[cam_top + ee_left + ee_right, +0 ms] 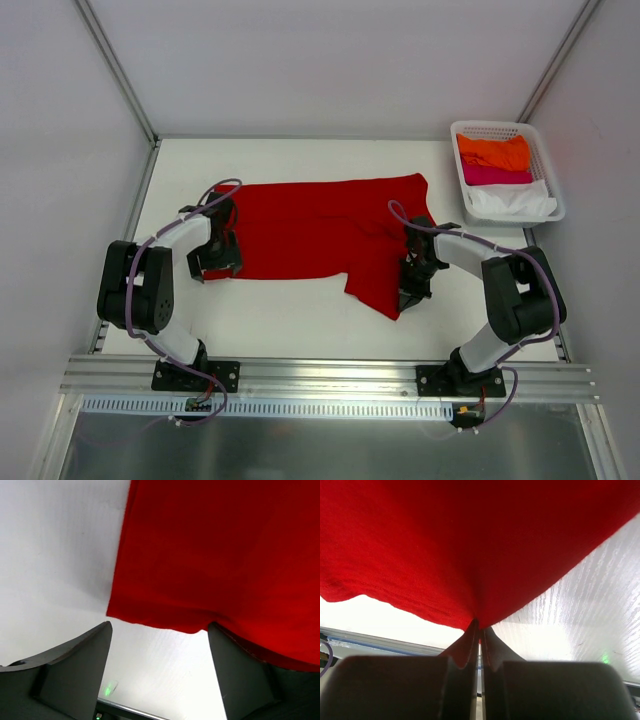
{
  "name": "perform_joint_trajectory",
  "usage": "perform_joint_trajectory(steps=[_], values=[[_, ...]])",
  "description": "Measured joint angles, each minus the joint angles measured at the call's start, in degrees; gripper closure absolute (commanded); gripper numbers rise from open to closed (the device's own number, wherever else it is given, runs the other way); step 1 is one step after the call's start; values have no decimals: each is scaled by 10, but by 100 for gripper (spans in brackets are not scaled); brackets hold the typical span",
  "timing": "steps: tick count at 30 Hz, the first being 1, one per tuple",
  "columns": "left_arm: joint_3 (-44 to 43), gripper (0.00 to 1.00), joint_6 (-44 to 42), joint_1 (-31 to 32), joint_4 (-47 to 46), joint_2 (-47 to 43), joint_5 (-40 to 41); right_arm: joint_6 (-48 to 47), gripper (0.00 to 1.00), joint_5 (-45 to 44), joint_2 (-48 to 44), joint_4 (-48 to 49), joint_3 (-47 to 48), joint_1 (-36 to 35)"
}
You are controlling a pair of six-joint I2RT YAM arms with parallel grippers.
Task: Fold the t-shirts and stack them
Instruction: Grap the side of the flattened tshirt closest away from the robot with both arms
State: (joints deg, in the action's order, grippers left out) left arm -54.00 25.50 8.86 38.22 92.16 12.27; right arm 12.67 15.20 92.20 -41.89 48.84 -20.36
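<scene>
A deep red t-shirt (310, 225) lies spread across the white table (290, 310), with one flap hanging toward the near side on the right. My left gripper (218, 265) is at its near left corner. In the left wrist view that gripper (160, 626) is open, the red shirt (215, 555) reaches to its fingertips, and the cloth edge laps over the right finger (240, 675). My right gripper (408, 300) is at the flap's near tip. The right wrist view shows it (480, 626) shut on the hem of the red shirt (470, 540).
A white lattice basket (458, 165) stands at the back right. It holds a folded orange shirt (493, 152), a magenta one (495, 176) and a white one (512, 200). Pale walls enclose the table on three sides. A metal rail (330, 375) runs along the near edge.
</scene>
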Motion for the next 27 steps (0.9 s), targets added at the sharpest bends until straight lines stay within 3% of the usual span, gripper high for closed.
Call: perform_joint_trajectory(steps=[2, 10, 25, 27], values=[[-2, 13, -1, 0, 9, 0, 14, 0, 99, 0, 0, 0, 0, 0], [-33, 5, -3, -5, 56, -10, 76, -1, 99, 0, 0, -2, 1, 0], [-6, 7, 3, -45, 27, 12, 1, -2, 100, 1, 2, -7, 8, 0], [0, 11, 3, -53, 19, 8, -16, -2, 100, 1, 2, -9, 10, 0]])
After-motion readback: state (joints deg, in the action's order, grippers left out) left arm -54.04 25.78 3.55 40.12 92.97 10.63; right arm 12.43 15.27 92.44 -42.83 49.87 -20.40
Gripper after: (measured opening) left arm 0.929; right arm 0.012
